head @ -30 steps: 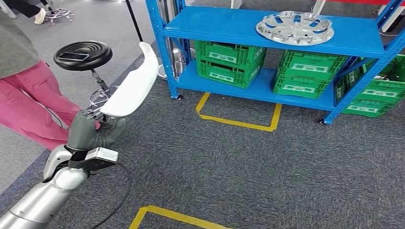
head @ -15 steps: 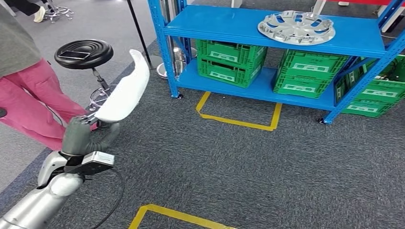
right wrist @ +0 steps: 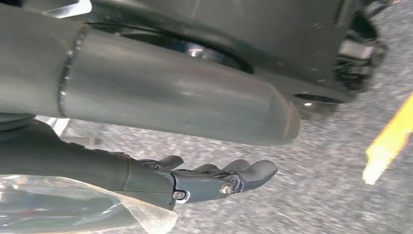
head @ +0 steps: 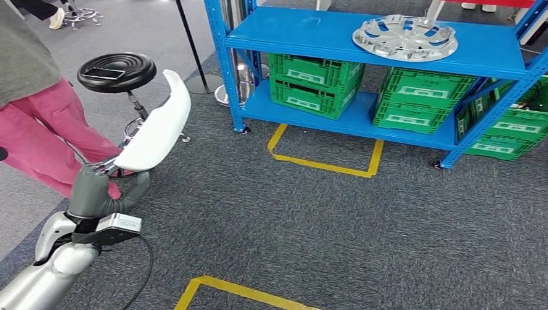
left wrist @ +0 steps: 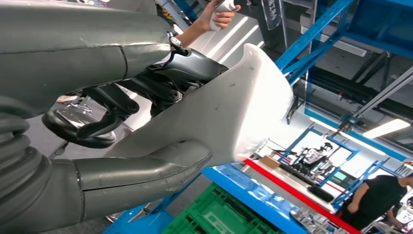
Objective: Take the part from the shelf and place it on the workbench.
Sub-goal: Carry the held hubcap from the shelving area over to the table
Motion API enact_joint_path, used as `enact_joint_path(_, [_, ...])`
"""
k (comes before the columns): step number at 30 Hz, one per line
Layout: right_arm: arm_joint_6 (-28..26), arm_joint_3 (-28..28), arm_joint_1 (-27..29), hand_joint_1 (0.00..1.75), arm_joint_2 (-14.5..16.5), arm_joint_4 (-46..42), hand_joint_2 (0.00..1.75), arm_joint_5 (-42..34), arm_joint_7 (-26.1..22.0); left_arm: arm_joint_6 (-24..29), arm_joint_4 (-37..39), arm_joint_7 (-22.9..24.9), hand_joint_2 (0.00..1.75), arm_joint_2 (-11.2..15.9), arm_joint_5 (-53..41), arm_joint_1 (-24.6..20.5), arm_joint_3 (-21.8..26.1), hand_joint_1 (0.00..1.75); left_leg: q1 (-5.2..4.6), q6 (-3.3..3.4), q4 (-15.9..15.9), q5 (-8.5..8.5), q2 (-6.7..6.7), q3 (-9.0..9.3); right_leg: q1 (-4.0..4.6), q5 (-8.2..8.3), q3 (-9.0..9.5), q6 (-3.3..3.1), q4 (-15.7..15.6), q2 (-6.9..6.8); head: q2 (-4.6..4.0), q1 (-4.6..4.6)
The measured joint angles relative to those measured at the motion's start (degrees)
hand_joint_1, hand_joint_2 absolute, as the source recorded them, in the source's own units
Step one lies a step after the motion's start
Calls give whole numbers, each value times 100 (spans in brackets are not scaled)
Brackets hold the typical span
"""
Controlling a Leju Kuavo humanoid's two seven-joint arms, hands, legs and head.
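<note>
The left hand (head: 103, 187) clamps the white part (head: 155, 126) by its lower end; it could lever loose. The right hand (right wrist: 214, 178) hangs, seemingly empty and slack.

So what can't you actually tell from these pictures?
- The workbench: not visible, so where the white part goes is unknown.
- White part's lower end: head view, covered by the left hand.
- Right hand: right wrist view, blurred; fingers look empty and loosely apart.
- Green crates: labels too small to read.
- Person: cut off by the frame edge.
</note>
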Motion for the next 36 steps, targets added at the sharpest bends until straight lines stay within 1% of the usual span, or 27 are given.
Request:
enact_joint_path(3, [0,2,0,0,0,1,0,-25,224,0,0,-1,175,-3,-3,-4,0,175,0,0,0,0,0,0,0,0,-4,0,0,0,0,1])
enact_joint_path(7, [0,7,-2,0,0,1,0,-45,301,0,0,-1,175,-4,-5,-6,0,175,0,0,1,0,0,0,0,0,-16,0,0,0,0,1])
enact_joint_path(9, [7,22,-7,0,0,1,0,-61,458,-2,0,-1,175,-7,-5,-16,-1,175,0,0,1,1,1,0,0,0,-21,0,0,-1,0,1])
enact_joint_path(12, [105,43,-23,0,-2,3,0,-111,1061,-24,16,-1,175,-34,-8,-114,-25,175,0,0,6,1,0,0,0,1,-22,0,0,-2,0,1])
enact_joint_path(16, [390,45,-61,0,-4,8,0,-236,1967,-83,127,12,175,-113,-8,-415,-110,175,1,1,9,2,0,0,0,4,-20,4,0,-1,0,1])
enact_joint_path(19, [524,45,-113,0,-7,10,0,-303,2303,-113,258,13,175,-180,-8,-647,-223,175,1,5,11,5,1,0,0,8,-18,8,0,2,0,2])
enact_joint_path(23, [546,45,-129,0,-9,12,0,-315,2375,-111,348,13,175,-232,-8,-788,-304,175,1,6,15,6,1,-1,0,11,-17,12,0,2,1,2])
enact_joint_path(30, [552,45,-146,0,-11,14,0,-326,2487,-111,442,13,175,-261,-20,-889,-401,175,1,6,17,6,1,-1,-1,12,-17,14,0,1,0,1])
enact_joint_path(36, [426,47,-146,0,-11,17,0,-374,2524,-100,486,19,175,-261,-62,-946,-510,175,0,7,18,7,1,-1,-1,15,-15,19,0,2,0,1])
